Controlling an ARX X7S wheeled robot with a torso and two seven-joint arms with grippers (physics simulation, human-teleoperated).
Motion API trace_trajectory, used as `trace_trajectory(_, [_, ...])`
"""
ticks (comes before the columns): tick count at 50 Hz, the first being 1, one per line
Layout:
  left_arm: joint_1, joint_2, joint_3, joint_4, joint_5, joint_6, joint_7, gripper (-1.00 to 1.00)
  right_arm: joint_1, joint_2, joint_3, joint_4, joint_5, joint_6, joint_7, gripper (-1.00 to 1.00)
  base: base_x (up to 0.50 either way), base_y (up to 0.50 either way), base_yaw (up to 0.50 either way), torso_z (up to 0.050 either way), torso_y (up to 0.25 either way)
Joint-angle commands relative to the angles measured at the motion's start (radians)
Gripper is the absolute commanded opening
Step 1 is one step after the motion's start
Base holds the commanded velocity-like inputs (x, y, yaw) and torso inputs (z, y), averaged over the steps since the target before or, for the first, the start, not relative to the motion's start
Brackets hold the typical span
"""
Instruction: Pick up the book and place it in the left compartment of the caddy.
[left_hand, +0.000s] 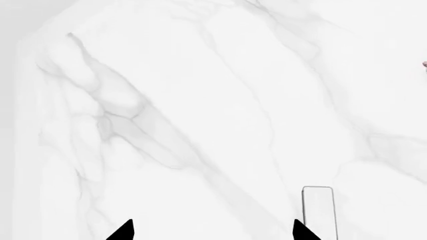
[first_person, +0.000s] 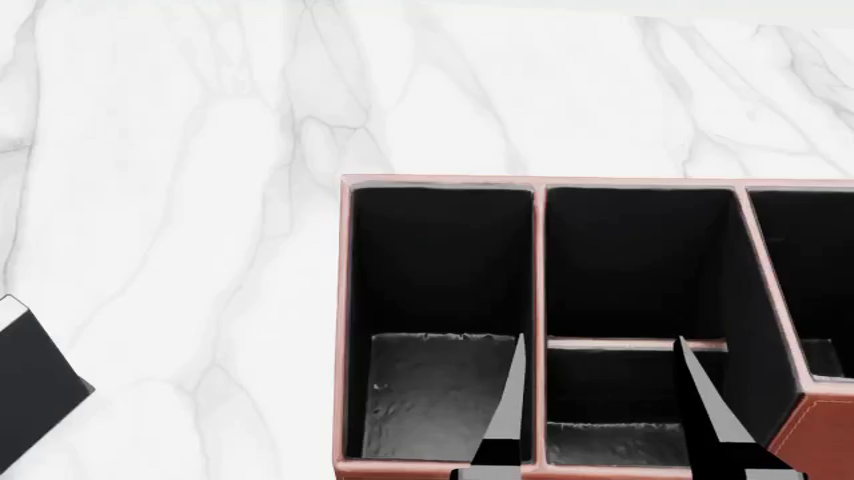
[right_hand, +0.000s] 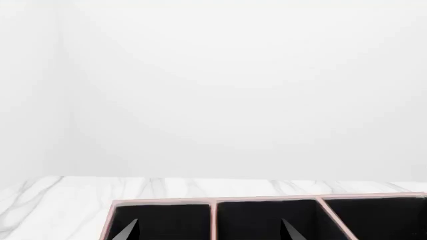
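Inventory, left to right, as I see it from the controls.

1. Left end effector (left_hand: 213, 231): only in its wrist view. Two dark fingertips stand well apart, so it is open and empty. Below it is bare marble and a small pale upright slab (left_hand: 319, 210) that I cannot identify.

2. Book (first_person: 34, 365): cut off by the head view's left edge. It lies on the counter (first_person: 200, 150), well apart from the caddy. I see a dark cover with a white strip of page edge along one side. Handling, by my judgement: stiff, light and not fragile. The smooth cover may slip, and the pages could splay if I pinch a single board. I would close the fingers across its thickness over both covers, near the middle of a long side.

3. Left compartment (first_person: 434, 390): long black-walled bay with a greyish floor, empty. It should take the book easily.

4. Caddy (first_person: 441, 182): reddish-brown rim, with more bays running off to the right.

5. Right end effector (first_person: 601, 430): fingers spread wide, holding nothing, over the caddy's near edge at the wall between the left and middle bays.
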Motion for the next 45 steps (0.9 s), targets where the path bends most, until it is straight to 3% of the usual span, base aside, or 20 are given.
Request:
trace_trajectory(1, [0.002, 0.070, -0.013, -0.148, 0.000, 0.067, 0.082, 1.00, 0.002, -0.018, 0.018, 0.009, -0.024, -0.009, -0.022, 1.00, 0.00, 0.00, 0.00, 0.000, 0.000])
trace_trajectory(38, [0.077, 0.123, -0.045, -0.250, -0.053, 0.048, 0.132, 1.00, 0.003, -0.008, 0.016, 0.011, -0.017, -0.016, -0.012, 1.00, 0.00, 0.00, 0.00, 0.000, 0.000])
trace_trajectory(45, [0.104, 0.104, -0.052, -0.181, -0.069, 0.012, 0.127, 1.00, 0.002, -0.007, 0.014, 0.013, -0.017, -0.021, -0.011, 1.00, 0.00, 0.00, 0.00, 0.000, 0.000])
